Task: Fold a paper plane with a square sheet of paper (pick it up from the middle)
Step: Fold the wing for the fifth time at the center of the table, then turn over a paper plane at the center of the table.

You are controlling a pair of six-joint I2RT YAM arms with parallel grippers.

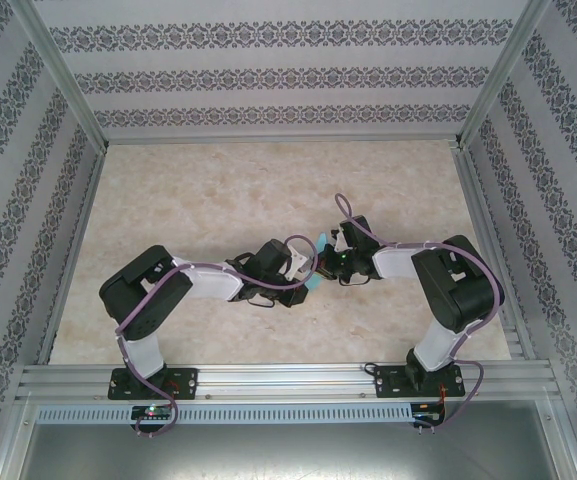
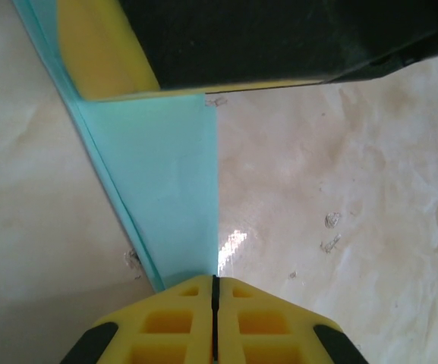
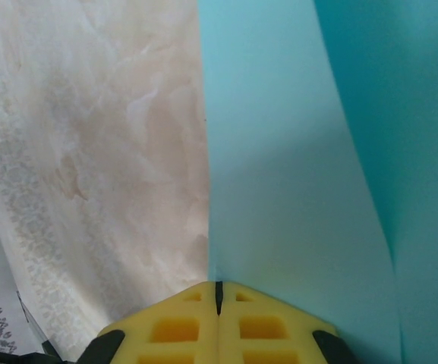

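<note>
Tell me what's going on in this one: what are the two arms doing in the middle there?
Both arms reach to the middle of the table and work on one piece of light turquoise paper between them. The left claw is still slightly open at one end of it, and the right claw is shut on another part. The paper shows doubled edges along one side, so it looks at least partly folded, but no finished plane shape can be made out yet.
</note>
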